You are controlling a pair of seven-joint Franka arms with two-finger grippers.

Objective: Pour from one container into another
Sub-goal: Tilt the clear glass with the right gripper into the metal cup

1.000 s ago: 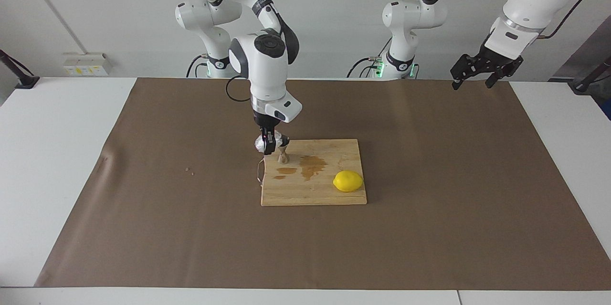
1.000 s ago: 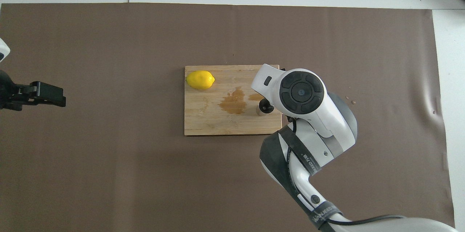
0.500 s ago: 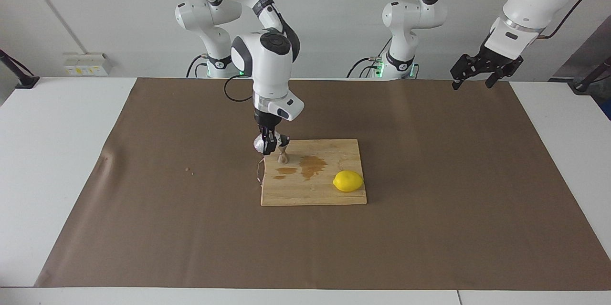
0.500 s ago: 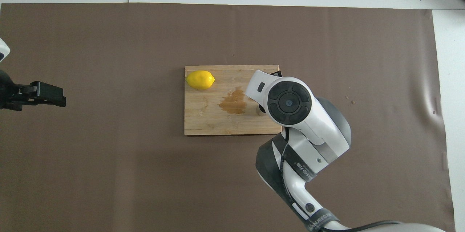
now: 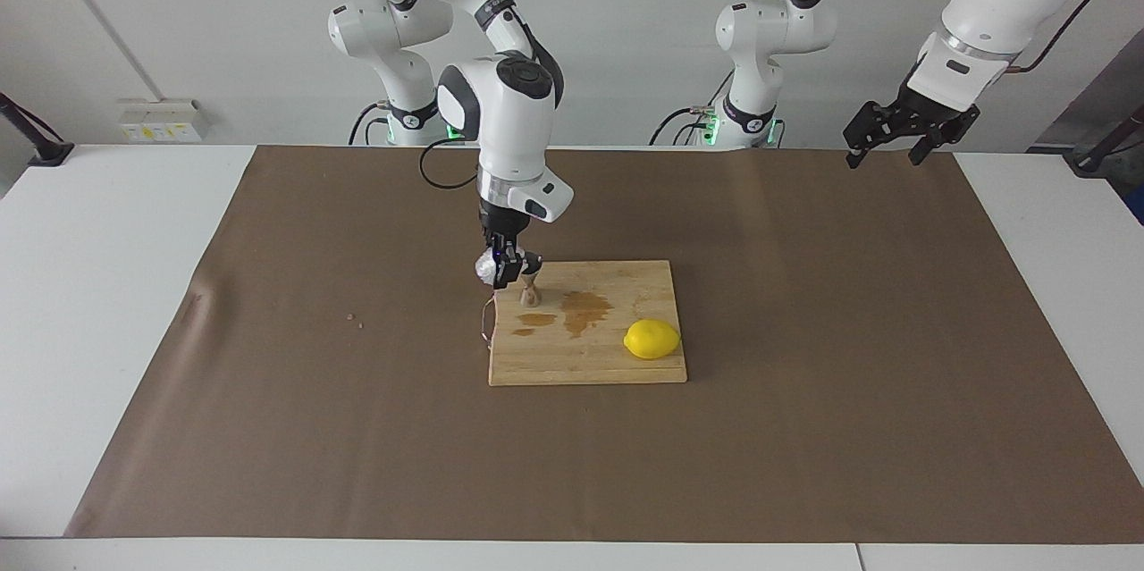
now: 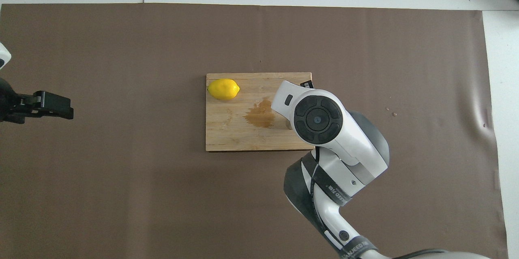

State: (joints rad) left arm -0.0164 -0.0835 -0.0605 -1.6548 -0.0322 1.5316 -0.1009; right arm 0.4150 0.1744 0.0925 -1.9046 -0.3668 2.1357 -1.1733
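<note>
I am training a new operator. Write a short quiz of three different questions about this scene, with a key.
1. True or false: the lemon lies on the board.
2. What does the right gripper hold? A) lemon B) glass C) nothing
3. Fill in: the glass is tilted over the ____.

Key:
1. True.
2. B.
3. Jigger. It stands on the board beside a brown spill. The left gripper waits, open, over its own end of the table.

Bare brown mat (image 5: pixel 849 356) all round the cutting board (image 5: pixel 590 365); lemon (image 5: pixel 651 339) blocking one corner, jigger (image 5: pixel 530 291) another
</note>
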